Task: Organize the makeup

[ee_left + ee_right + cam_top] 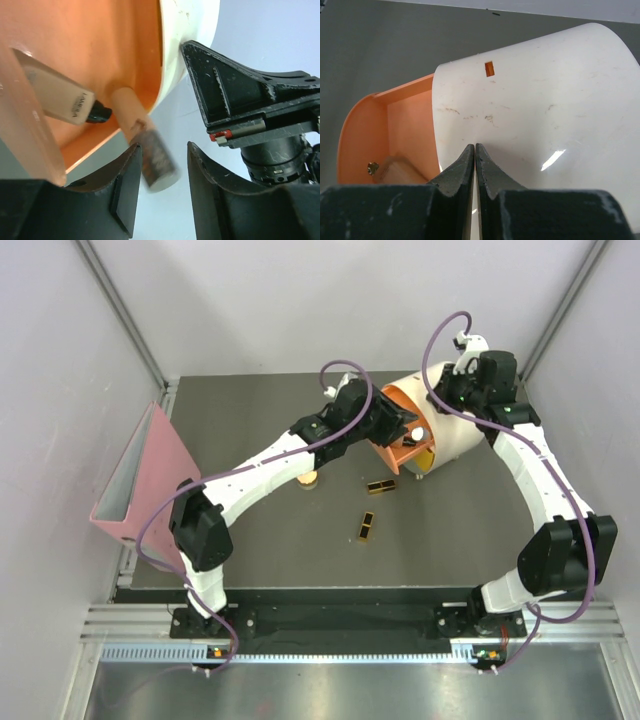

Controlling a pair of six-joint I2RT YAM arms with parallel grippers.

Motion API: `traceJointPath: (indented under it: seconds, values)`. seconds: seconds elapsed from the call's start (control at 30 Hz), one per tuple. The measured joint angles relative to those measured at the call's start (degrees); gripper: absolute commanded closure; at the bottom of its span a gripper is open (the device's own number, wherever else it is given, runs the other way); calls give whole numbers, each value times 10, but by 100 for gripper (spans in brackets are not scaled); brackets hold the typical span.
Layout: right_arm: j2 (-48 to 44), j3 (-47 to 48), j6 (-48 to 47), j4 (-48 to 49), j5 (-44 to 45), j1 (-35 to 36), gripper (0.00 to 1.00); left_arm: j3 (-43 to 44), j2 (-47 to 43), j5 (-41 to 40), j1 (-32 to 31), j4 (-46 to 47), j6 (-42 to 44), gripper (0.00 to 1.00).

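My left gripper (403,426) is open over the pulled-out orange drawer (395,452) of the cream box (455,440). In the left wrist view a peach tube with a dark end (148,150) is blurred, its dark end loose between my open fingers (125,190), its other end in the drawer. A second peach tube (62,97) lies in the drawer. Two black-and-gold cases (381,486) (368,526) lie on the mat. The round compact (308,480) peeks out from under my left arm. My right gripper (475,146) is shut, its tips against the box top (535,115).
A pink binder (140,475) stands open at the left edge of the dark mat (280,540). The cage walls close in on both sides. My right gripper's body (240,95) sits close beside the left gripper at the box.
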Motion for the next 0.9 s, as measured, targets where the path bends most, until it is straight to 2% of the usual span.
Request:
traceJointPath:
  seconds: [0.53, 0.73, 0.9]
  values:
    - [-5, -3, 0, -7, 2, -1, 95, 30, 1, 9, 17, 2, 5, 54]
    - [-7, -4, 0, -7, 2, -1, 95, 115, 7, 15, 23, 0, 56, 56]
    - [-7, -4, 0, -8, 2, -1, 95, 152, -1, 43, 40, -10, 127, 63]
